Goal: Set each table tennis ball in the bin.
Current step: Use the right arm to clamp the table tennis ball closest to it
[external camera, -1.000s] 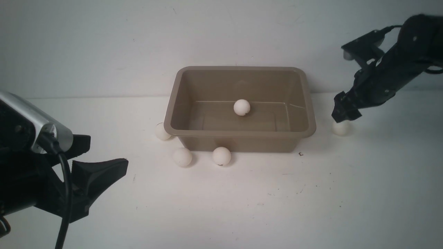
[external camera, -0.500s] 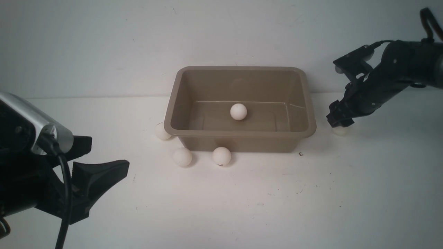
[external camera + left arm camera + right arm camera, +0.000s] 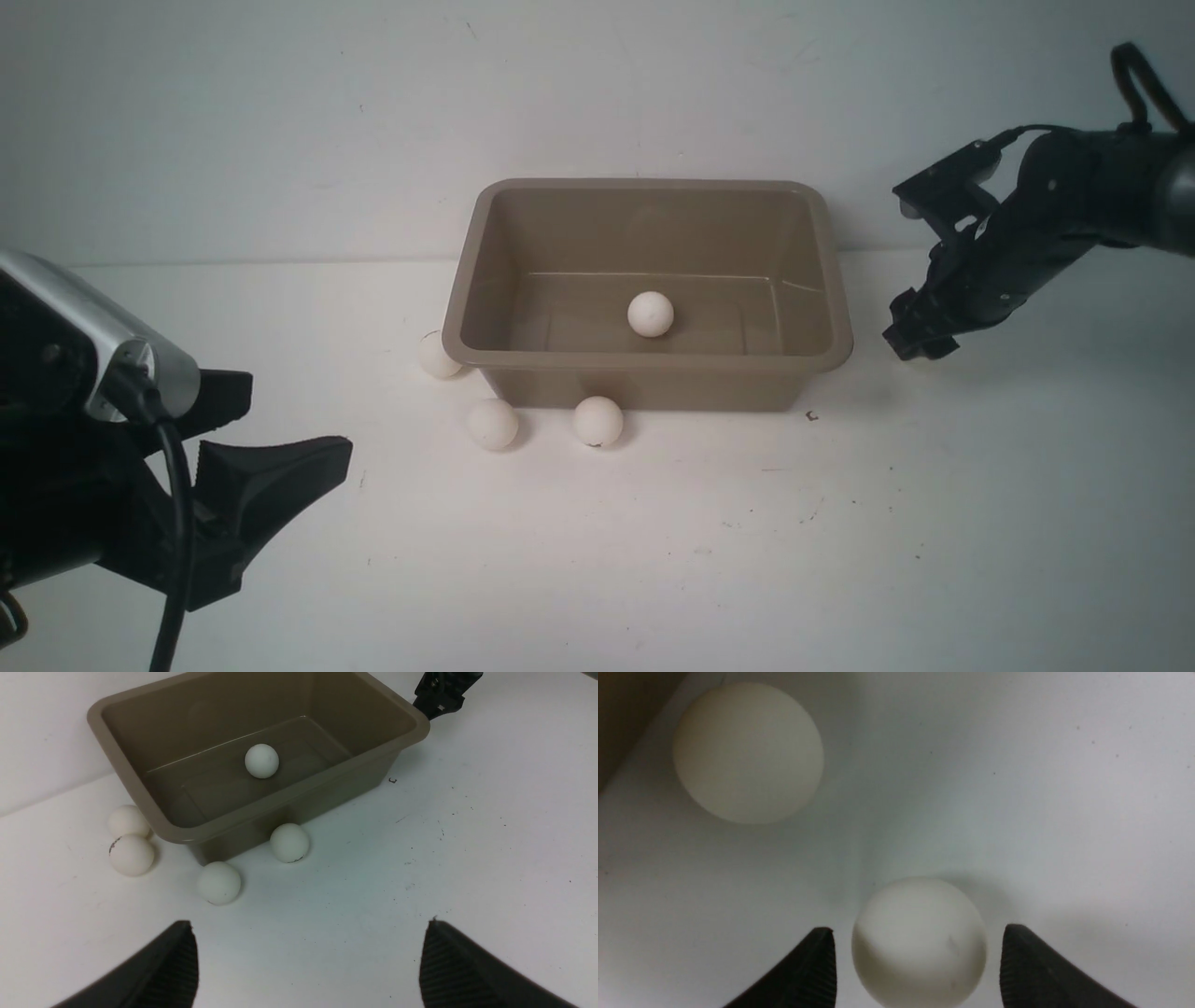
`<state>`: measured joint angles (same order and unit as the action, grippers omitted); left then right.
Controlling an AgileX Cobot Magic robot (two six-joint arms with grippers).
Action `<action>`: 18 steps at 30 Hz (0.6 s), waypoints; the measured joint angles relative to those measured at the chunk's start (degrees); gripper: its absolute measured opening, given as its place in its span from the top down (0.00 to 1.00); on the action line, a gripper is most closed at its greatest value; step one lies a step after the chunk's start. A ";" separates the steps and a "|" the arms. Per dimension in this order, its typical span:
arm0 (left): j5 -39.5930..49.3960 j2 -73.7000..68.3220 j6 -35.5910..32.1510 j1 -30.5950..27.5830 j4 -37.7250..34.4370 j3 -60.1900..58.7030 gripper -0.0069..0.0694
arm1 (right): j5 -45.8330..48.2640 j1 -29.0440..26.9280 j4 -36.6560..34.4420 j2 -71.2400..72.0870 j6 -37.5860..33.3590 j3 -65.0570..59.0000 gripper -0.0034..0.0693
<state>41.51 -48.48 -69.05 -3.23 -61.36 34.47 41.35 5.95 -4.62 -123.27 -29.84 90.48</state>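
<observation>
Front view: three balls (image 3: 492, 423) against bin (image 3: 648, 366) walls.

Tabletop (image 3: 709, 560) — white, matte, lightly scuffed, scattered with tiny dark specks. Back wall (image 3: 280, 112) — plain pale grey, meeting the tabletop in a straight horizontal seam. Lighting soft, casting faint diffuse shadows.

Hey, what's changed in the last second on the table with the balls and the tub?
The right claw came down over the small white table tennis ball right of the taupe plastic bin; its fingers flank it, grip unclear. The ball inside the bin rolled slightly nearer. The left claw and three loose balls stayed put.
</observation>
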 joint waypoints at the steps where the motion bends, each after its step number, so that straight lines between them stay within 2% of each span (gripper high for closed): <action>1: 0.00 0.00 0.00 0.00 0.00 0.00 0.15 | -0.02 0.00 0.00 -0.17 0.00 0.00 0.36; 6: 0.08 0.00 0.00 0.00 0.00 0.00 0.15 | -1.36 0.00 0.06 -0.53 0.00 0.00 0.37; 12: 0.08 0.00 0.00 0.00 0.00 0.00 0.15 | -2.03 0.00 0.13 -1.04 0.04 0.20 0.47; 18: 0.13 0.00 0.00 0.00 0.00 0.00 0.15 | -3.03 0.00 0.13 -1.71 0.06 0.61 0.47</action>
<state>41.64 -48.48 -69.05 -3.23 -61.36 34.47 38.33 5.95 -4.49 -124.98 -29.78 91.09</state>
